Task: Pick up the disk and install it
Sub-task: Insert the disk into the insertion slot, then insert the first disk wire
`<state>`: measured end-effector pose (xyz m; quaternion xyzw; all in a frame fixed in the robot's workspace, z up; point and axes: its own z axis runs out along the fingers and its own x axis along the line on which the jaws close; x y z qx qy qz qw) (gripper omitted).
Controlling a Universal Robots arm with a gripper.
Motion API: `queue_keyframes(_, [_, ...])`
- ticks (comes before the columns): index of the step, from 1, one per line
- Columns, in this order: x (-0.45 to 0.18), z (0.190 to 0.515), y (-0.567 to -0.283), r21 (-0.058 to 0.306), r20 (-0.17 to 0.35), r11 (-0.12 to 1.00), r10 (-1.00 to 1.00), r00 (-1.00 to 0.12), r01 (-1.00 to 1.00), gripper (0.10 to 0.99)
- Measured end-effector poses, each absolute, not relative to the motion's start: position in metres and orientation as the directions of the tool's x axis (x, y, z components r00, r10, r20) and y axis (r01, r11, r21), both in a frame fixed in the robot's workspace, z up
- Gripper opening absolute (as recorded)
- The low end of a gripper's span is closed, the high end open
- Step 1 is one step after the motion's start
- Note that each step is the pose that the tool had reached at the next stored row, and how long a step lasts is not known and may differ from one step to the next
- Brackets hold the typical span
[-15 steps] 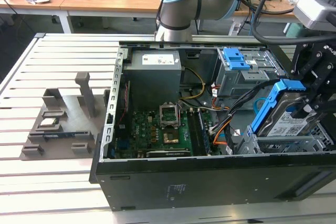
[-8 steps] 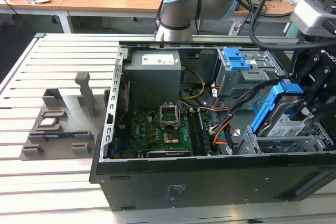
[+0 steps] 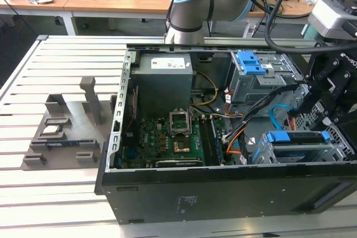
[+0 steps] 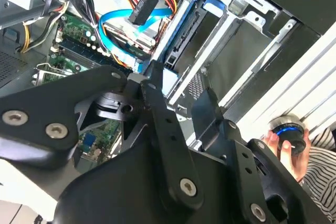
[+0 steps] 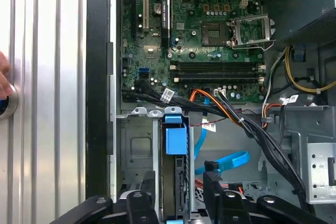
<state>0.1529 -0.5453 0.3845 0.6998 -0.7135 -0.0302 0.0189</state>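
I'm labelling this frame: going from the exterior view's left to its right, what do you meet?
Grey fixture block → green motherboard → upper blue-latched drive cage → the disk in the lower cage → black gripper.

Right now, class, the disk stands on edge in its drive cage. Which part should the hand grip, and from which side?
Probably the disk's narrow exposed edge, at the blue rail, pinched across its thin thickness. Come straight in through the case's open side. The cage walls cover the broad faces, so that edge is the accessible part.
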Motion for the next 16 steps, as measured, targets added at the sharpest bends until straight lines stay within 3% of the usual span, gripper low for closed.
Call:
queue_keyframes(2, [0.153,0.385,-0.545,0.069,-0.015,0.019,-1.0,-0.02,-0.997,0.475])
queue_keyframes(6, [0.153,0.384,-0.545,0.069,-0.015,0.019,-1.0,-0.02,-0.997,0.227])
queue_keyframes(7, [0.153,0.384,-0.545,0.069,-0.015,0.019,-1.0,-0.02,-0.997,0.227])
queue_keyframes(9, [0.153,0.384,-0.545,0.069,-0.015,0.019,-1.0,-0.02,-0.997,0.106])
queue_keyframes(16, [0.169,0.384,-0.543,0.069,-0.013,0.019,-1.0,-0.02,-0.997,0.106])
